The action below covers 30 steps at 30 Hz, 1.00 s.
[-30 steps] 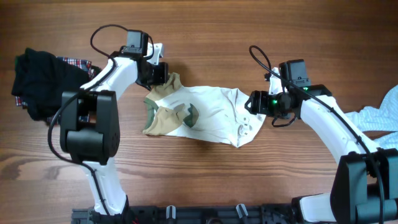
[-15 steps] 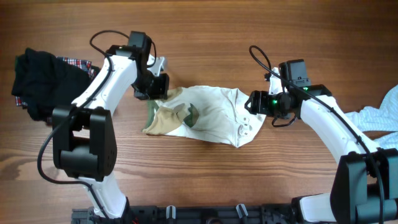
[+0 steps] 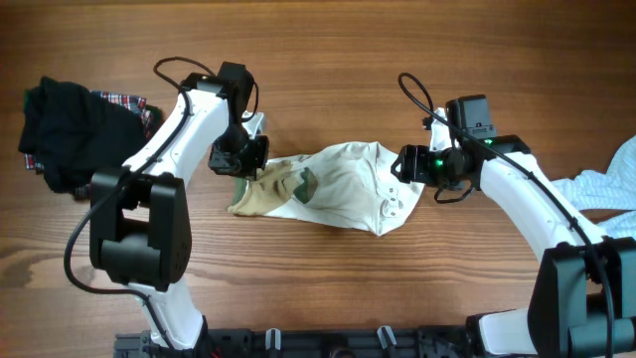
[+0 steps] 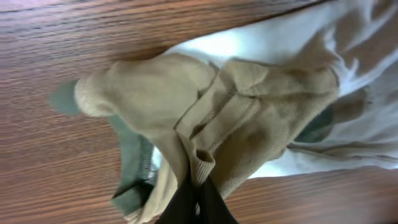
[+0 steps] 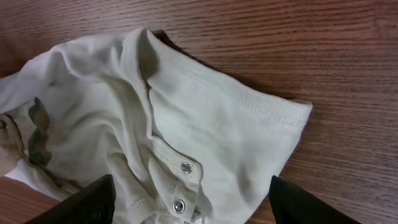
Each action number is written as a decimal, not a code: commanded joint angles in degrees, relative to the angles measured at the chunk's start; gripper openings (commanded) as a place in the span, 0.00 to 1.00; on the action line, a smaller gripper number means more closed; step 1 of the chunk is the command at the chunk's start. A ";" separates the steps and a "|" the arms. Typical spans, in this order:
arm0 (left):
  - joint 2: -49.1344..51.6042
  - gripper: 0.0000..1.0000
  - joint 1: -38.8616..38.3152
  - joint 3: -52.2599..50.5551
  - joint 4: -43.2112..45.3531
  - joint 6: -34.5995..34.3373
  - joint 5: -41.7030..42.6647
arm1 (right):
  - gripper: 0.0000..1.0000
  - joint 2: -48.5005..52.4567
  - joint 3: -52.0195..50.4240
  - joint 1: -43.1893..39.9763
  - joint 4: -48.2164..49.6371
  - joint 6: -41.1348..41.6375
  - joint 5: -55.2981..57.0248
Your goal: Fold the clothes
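The white T-shirt with tan sleeves lies crumpled mid-table, its green-brown print facing up. My left gripper is shut on the tan sleeve at the shirt's left end; the fingertips pinch the ribbed cuff. My right gripper is open above the shirt's right end, its fingers spread on either side of the snap-button hem without holding it. A black garment over a red-plaid piece lies at the far left. A pale-blue piece lies at the right edge.
Brown wooden table all round. The black and plaid pile lies just left of my left arm. The pale-blue cloth lies under my right arm's outer side. A dark rail runs along the table's front edge.
My left gripper has carried the tan sleeve toward the front, bunching the shirt's left end over itself. My right gripper has not moved.
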 commanded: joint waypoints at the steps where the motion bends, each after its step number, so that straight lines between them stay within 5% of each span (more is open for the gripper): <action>1: -0.92 0.23 0.02 0.33 -1.05 0.28 -2.10 | 0.80 0.24 0.92 -0.24 -0.11 0.11 1.18; 3: -0.92 0.35 0.02 0.33 -1.97 0.28 -3.13 | 0.80 0.24 0.92 -0.24 -0.11 0.11 1.18; 7: -0.92 0.36 0.02 0.33 -1.84 0.26 -3.48 | 0.82 0.24 0.92 -0.24 0.15 0.11 1.49; 13: -0.52 0.47 0.00 0.31 10.78 -1.09 4.52 | 0.83 0.24 0.92 -0.24 0.59 0.28 2.03; 17: 2.14 0.24 0.00 0.11 13.86 -0.96 4.55 | 0.83 0.24 0.92 -0.24 0.59 0.28 2.03; 25: 6.10 0.18 -3.19 -0.61 11.91 5.05 8.46 | 0.82 0.24 0.92 -0.24 -0.33 0.28 2.03; 30: 6.05 0.07 -5.88 -0.61 -1.25 6.93 10.99 | 0.82 0.24 0.92 -0.24 -0.26 0.24 2.03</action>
